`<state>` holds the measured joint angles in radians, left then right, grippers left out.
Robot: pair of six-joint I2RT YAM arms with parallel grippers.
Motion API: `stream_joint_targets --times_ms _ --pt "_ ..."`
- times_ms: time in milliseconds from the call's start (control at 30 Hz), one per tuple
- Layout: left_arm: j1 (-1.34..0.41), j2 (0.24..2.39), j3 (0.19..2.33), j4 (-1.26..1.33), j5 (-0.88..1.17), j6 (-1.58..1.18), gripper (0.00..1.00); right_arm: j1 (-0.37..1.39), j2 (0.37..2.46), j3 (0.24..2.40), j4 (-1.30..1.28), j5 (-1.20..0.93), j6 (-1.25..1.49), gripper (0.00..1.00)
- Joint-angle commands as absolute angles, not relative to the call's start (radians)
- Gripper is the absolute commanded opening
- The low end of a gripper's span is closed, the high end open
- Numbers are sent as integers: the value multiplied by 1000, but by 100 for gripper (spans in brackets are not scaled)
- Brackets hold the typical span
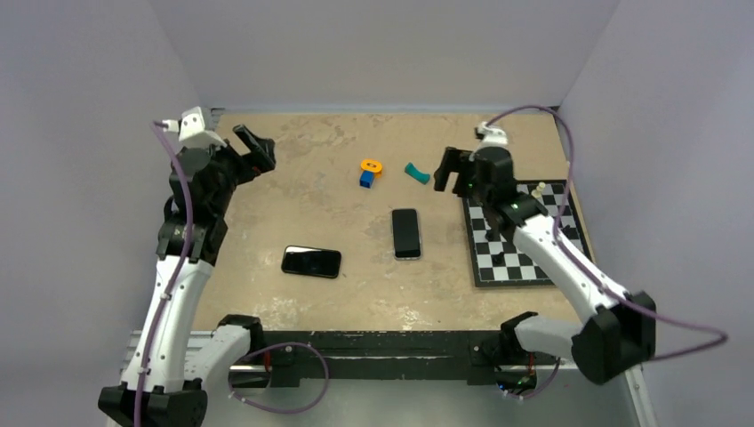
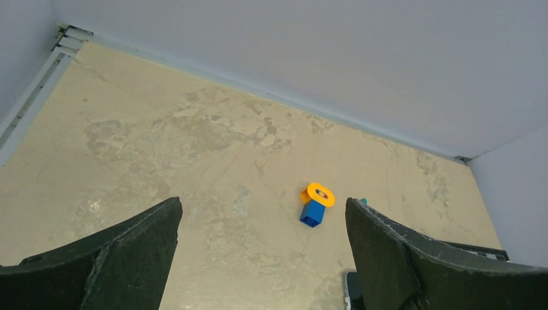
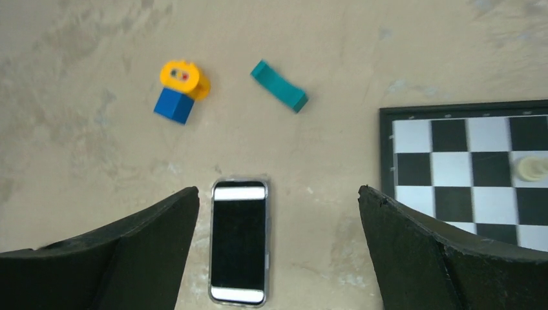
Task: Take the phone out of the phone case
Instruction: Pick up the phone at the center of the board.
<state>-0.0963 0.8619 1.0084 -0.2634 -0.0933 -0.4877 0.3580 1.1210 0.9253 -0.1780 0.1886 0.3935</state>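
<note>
Phone (image 3: pixel 238 242) flat, near-left of my right gripper (image 3: pixel 278 194): looks rigid, slick, breakable; pinch long edges. It and left gripper (image 2: pixel 262 213) gape, empty.

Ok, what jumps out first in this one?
Two phones lie mid-table: a silver-rimmed phone near the right fingers, and a black phone lying crosswise to its left. A chessboard sits at the right edge, and the left fingers, like the right, are spread and hold nothing.
</note>
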Motion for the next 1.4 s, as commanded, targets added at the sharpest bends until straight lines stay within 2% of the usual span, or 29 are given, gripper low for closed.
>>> stream_joint_targets --times_ms 0,167,300,600,767,1067,1367 --pt "-76 995 1215 -596 7 -545 100 493 1339 1109 -427 257 414 98" --pt "-36 1073 1208 -539 68 -617 100 603 1505 1169 -447 239 468 98" --pt "-34 1098 1192 -560 6 -542 100 639 1620 1184 -446 208 515 98" --pt "-24 1059 1153 -565 -73 -505 100 664 1746 1237 -502 249 668 98" --pt "-23 1078 1147 -560 -50 -517 100 695 1824 1291 -544 252 739 98" --pt "-24 1091 1130 -539 -20 -506 100 722 1915 1295 -606 329 736 97" --pt "-24 1095 1122 -532 -14 -491 96 725 1916 1254 -626 391 696 97"
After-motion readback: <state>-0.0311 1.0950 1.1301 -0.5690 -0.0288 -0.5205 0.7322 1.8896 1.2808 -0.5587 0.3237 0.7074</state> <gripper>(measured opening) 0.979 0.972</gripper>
